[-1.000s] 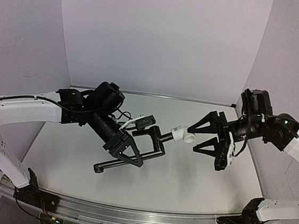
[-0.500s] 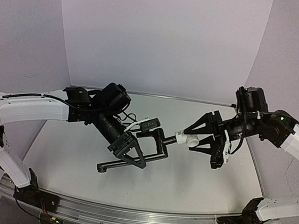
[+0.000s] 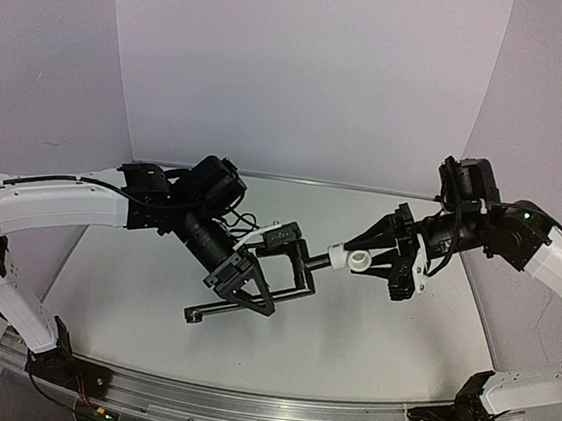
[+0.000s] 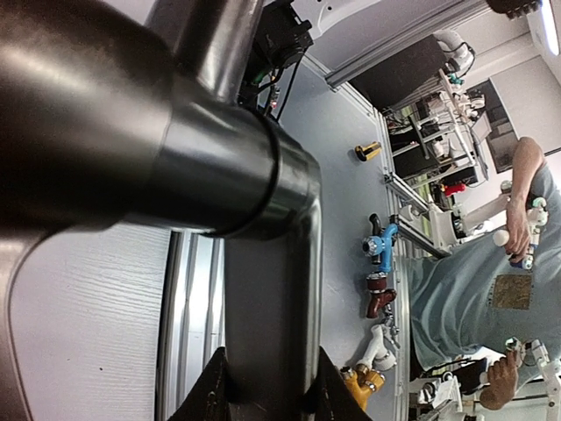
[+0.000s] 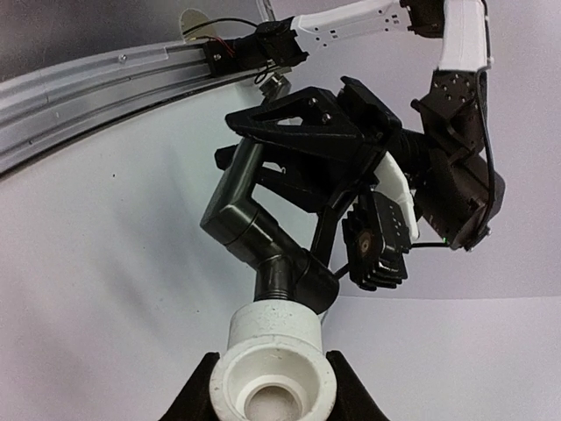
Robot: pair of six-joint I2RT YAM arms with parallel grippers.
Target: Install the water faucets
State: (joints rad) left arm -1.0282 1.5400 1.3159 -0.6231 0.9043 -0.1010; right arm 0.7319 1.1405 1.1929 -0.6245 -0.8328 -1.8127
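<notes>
Clenched on the black pipe (image 3: 212, 309) with the left gripper (image 3: 247, 292), well off the table (image 3: 128, 325), presumably to brace it rigid for the joint. Points the pipe's short bent end out beyond those fingertips toward the right gripper (image 3: 366, 259). Grasping the white fitting (image 3: 353, 259) there, pinched between both right fingers (image 5: 200, 393), open bore facing back along them. Looks already seated on the pipe end, so probably held for pushing or twisting home. Judged mid-install, with full seating not confirmed.

From the top view: the whole line-up, both arms meeting in mid-air, with the pipe's long leg trailing below and behind the left fingertips. Cannot read contact at the joint from there. From the right wrist: the fitting touching both pads and butted against the pipe's collar just ahead of the fingertips. From the left wrist: the pipe filling much of the frame's left half, wedged between the two left fingers (image 4: 210, 399) at the bottom edge, with the fitting out of sight
</notes>
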